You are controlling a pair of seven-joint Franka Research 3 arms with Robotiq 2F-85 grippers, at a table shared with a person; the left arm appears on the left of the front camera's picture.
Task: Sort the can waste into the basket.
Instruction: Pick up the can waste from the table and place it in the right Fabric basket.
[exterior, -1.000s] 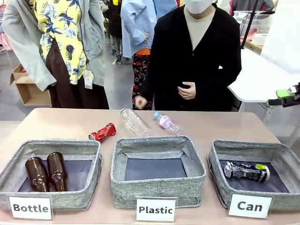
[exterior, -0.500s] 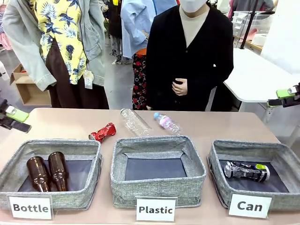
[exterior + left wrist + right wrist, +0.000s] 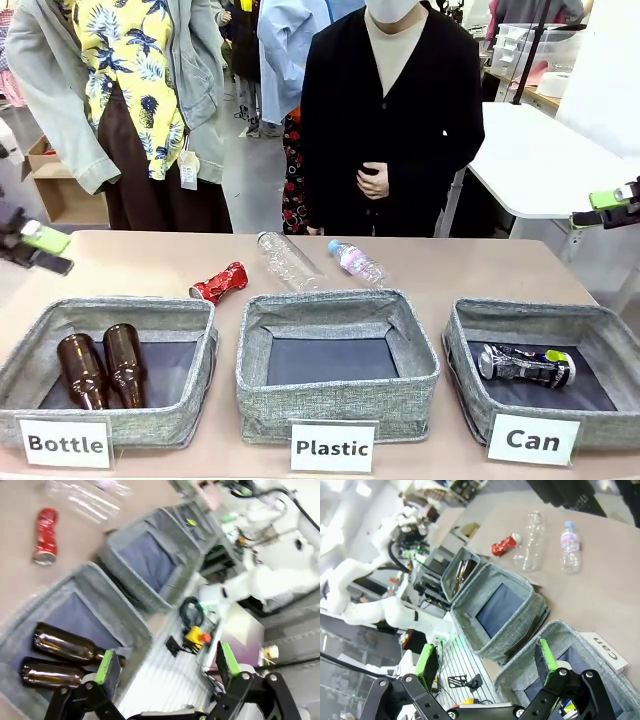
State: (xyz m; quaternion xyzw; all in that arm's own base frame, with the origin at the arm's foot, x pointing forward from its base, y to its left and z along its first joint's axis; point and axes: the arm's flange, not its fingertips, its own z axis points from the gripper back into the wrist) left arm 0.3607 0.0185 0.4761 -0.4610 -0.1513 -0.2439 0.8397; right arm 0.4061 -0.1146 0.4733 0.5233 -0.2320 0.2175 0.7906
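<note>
At the near right corner of the counter sits the grey basket [image 3: 466, 400] carded "Can", and one crushed can [image 3: 526, 365], dark with green and yellow marks, already lies on its side inside. By my reckoning that makes the job about half done. The red can [image 3: 219, 283] is left out on the bare counter, just beyond the far right corner of the "Bottle" basket [image 3: 160, 425], so it has to cross about half the width of the counter to reach its place.

The left claw [image 3: 45, 252] hangs over the counter's left edge, jaws spread wide and holding nothing. The right claw [image 3: 600, 208] is off past the right edge, above the counter, also wide and empty. The left one is the nearer to the red can, though well apart from it.

Between can and goal stands the empty "Plastic" basket [image 3: 335, 405] in the middle of the near edge. Two clear plastic bottles [image 3: 287, 260] lie toward the far edge, just right of the red can, close enough that a careless reach might knock them. Two brown glass bottles [image 3: 123, 362] rest in the "Bottle" basket. A person in black [image 3: 390, 120] stands at the far edge, one hand held against the chest, clear of everything.
</note>
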